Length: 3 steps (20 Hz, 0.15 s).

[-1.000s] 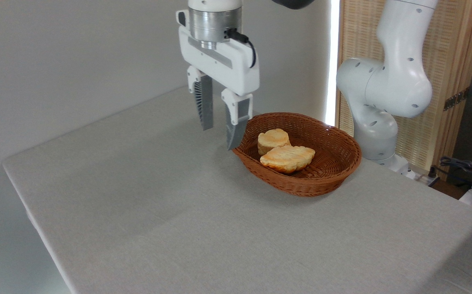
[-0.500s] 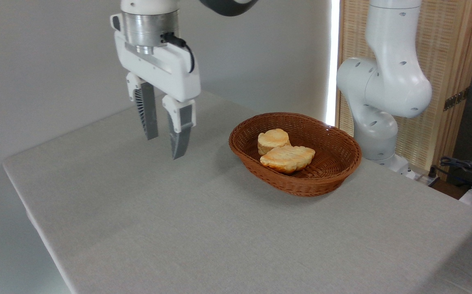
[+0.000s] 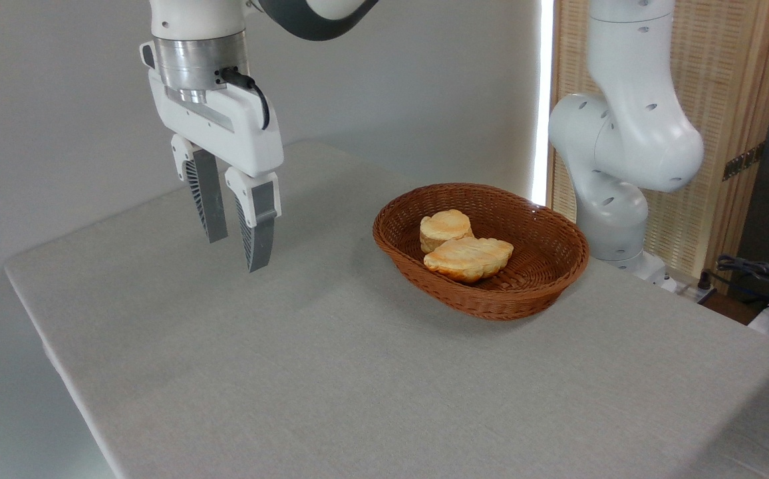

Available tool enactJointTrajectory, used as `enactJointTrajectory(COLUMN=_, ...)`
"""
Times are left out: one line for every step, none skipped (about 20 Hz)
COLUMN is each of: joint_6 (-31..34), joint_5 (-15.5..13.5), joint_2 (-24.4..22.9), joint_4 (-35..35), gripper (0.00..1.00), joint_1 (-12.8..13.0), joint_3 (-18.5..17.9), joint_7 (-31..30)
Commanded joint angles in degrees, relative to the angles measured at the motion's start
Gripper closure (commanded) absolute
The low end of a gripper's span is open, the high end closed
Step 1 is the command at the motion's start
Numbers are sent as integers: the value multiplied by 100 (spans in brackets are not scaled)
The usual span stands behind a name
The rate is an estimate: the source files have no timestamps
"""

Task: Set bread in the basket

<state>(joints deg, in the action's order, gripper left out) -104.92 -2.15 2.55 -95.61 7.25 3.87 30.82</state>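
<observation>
Grey table (image 3: 331, 372): bread (image 3: 468, 258) inside basket (image 3: 484, 303), empty parted claw (image 3: 238, 253) apart.

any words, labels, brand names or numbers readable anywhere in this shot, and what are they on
None: no text can be read in this view.
The gripper, the arm's white casing, the basket, the bread and the table show no print, label or number.
</observation>
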Motion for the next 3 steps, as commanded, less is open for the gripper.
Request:
enactJointTrajectory(joint_6=86, joint_5=13, joint_2=105, joint_4=210, gripper=0, joint_1=-5, joint_3=-61, joint_7=-33)
enactJointTrajectory(joint_6=77, joint_5=-22, joint_2=105, joint_4=210, gripper=0, joint_1=-13, joint_3=-70, joint_7=-41)
enactJointTrajectory(joint_6=69, joint_5=-75, joint_2=105, joint_4=218, gripper=0, joint_1=-22, joint_3=-79, joint_7=-32)
